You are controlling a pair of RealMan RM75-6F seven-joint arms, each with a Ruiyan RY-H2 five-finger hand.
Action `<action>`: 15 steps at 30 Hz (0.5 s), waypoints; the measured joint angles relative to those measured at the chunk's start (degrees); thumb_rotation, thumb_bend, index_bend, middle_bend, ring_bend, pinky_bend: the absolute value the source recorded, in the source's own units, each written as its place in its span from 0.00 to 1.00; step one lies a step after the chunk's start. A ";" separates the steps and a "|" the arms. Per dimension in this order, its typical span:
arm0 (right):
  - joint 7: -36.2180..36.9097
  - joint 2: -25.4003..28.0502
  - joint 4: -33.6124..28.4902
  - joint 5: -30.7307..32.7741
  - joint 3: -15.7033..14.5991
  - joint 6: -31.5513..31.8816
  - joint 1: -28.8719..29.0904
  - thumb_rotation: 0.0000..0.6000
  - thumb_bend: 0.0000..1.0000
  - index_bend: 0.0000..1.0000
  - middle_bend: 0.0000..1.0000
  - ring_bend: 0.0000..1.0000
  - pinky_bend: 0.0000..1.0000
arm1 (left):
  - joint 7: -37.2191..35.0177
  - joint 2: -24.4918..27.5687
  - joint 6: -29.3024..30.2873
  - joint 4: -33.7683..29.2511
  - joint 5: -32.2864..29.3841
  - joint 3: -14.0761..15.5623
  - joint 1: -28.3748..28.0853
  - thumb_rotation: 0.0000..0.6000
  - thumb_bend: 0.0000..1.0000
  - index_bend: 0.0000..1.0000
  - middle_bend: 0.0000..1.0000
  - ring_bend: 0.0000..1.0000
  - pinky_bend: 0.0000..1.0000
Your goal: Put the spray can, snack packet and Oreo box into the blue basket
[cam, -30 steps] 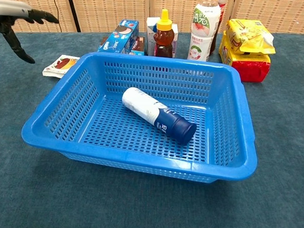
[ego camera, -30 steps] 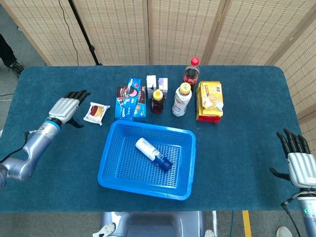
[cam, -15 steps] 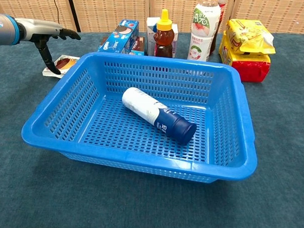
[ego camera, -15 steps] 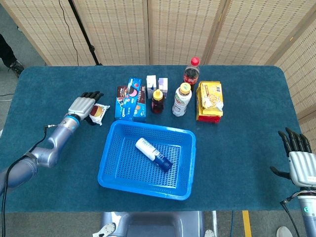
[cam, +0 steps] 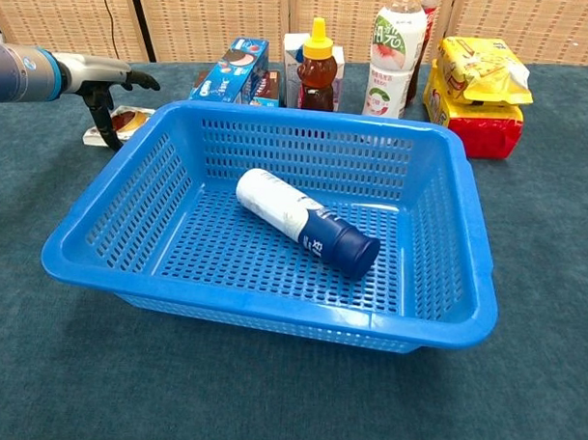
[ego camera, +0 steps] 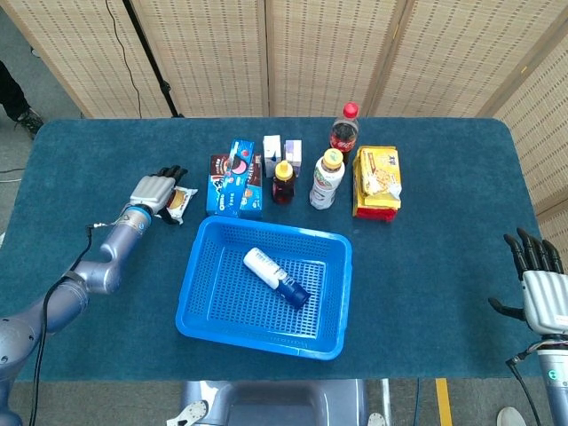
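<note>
1 small white snack packet (ego camera: 180,202), left of frame, is covered by the spread left hand (ego camera: 153,193); it could be pushed away if grasped shallowly.

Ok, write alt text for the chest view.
A blue basket fills the frame, with a spray can lying inside it. At upper left the left hand hangs over a snack packet; an Oreo box stands behind the basket.
</note>
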 measured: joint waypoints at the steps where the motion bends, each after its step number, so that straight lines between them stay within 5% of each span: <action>1: 0.09 0.00 0.00 -0.02 -0.02 -0.03 0.01 1.00 0.00 0.00 0.00 0.00 0.00 | 0.21 -0.28 -0.10 0.39 -0.09 -0.08 -0.07 1.00 0.23 0.24 0.23 0.28 0.43; 5: 0.47 0.08 0.11 -0.06 0.00 0.10 -0.06 1.00 0.00 0.00 0.00 0.00 0.00 | 1.16 -1.03 -0.33 1.21 -0.72 -0.52 -0.20 1.00 0.27 0.39 0.41 0.42 0.51; 15: 1.14 0.43 0.71 -0.14 -0.36 0.03 -0.49 1.00 0.00 0.00 0.00 0.00 0.00 | 0.79 2.70 3.97 -4.72 -0.11 -2.31 1.33 1.00 0.29 0.42 0.44 0.43 0.53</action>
